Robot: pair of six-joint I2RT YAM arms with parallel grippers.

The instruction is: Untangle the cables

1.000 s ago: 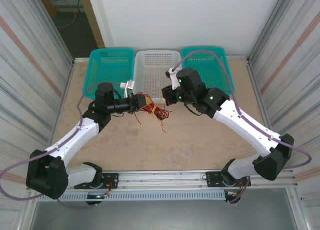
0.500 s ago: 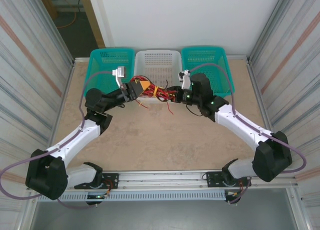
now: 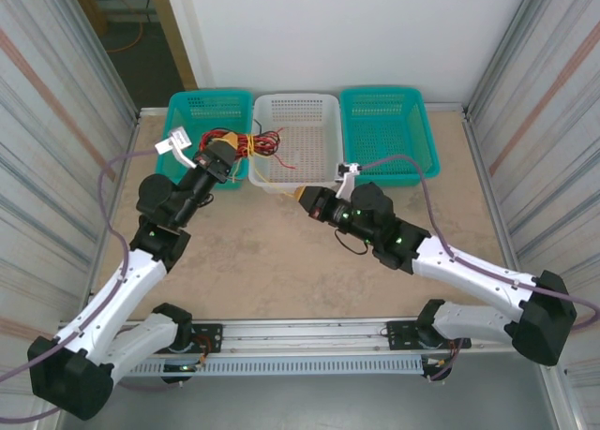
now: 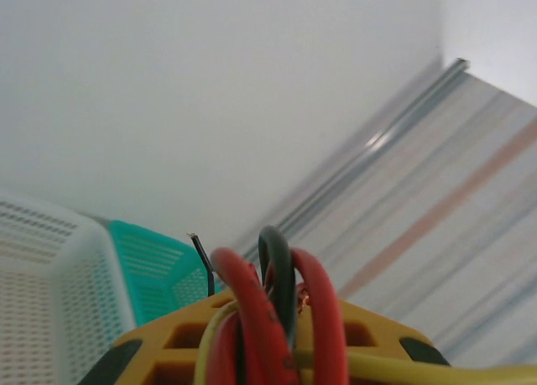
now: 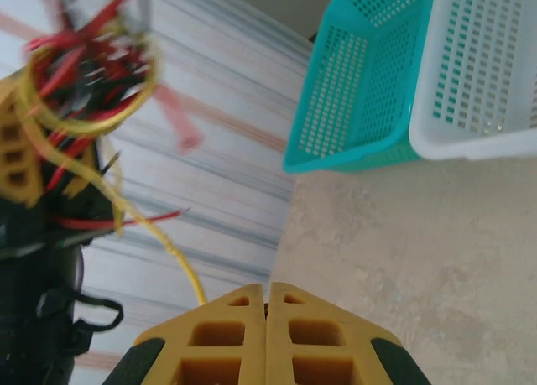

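Observation:
The cables [image 3: 249, 147] are a bundle of red, black and pale yellow wires held up over the gap between the left teal basket and the white basket. My left gripper [image 3: 227, 158] is shut on the bundle. In the left wrist view red and black loops [image 4: 252, 309] arch over its orange fingers [image 4: 168, 351]. My right gripper [image 3: 308, 198] is shut and well above the table, right of the bundle. In the right wrist view the bundle [image 5: 84, 75] hangs at upper left. One yellow wire [image 5: 159, 238] runs from it down behind my right gripper [image 5: 268, 297].
Three baskets stand along the back wall: a teal basket [image 3: 211, 94] on the left, a white basket [image 3: 295, 97] in the middle and another teal basket [image 3: 380, 90] on the right. Corrugated side walls close in both sides. Bare tabletop [image 3: 281, 261] lies in front.
My left gripper has carried the bundle left and back, from the white basket's front to beside the left teal basket. My right gripper has pulled away from the bundle, toward me and lower.

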